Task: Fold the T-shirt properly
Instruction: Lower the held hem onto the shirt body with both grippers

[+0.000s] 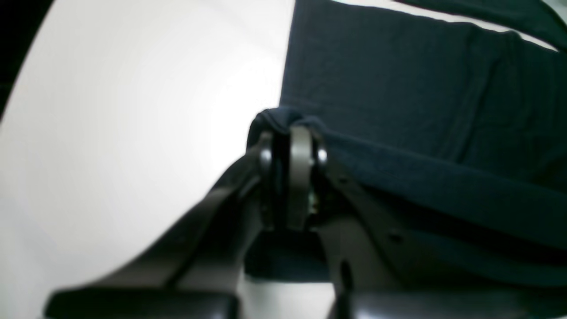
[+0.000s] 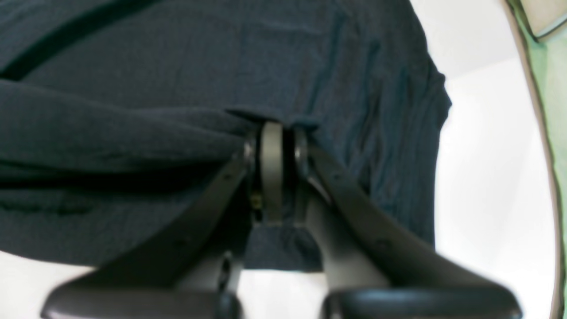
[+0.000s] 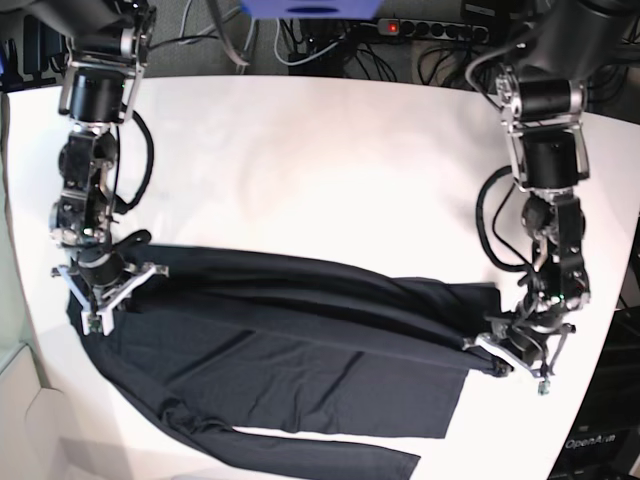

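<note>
The T-shirt is a plain black long-sleeved shirt lying spread across the near part of the white table, with a sleeve trailing along its front edge. My left gripper is at the shirt's right end. In the left wrist view the left gripper is shut on a raised fold of the shirt's edge. My right gripper is at the shirt's left end. In the right wrist view the right gripper is shut on a pinch of the dark cloth.
A power strip and cables lie behind the table's far edge. A blue object sits at the top. A green surface shows beyond the table's edge in the right wrist view. Bare white tabletop lies beyond the shirt.
</note>
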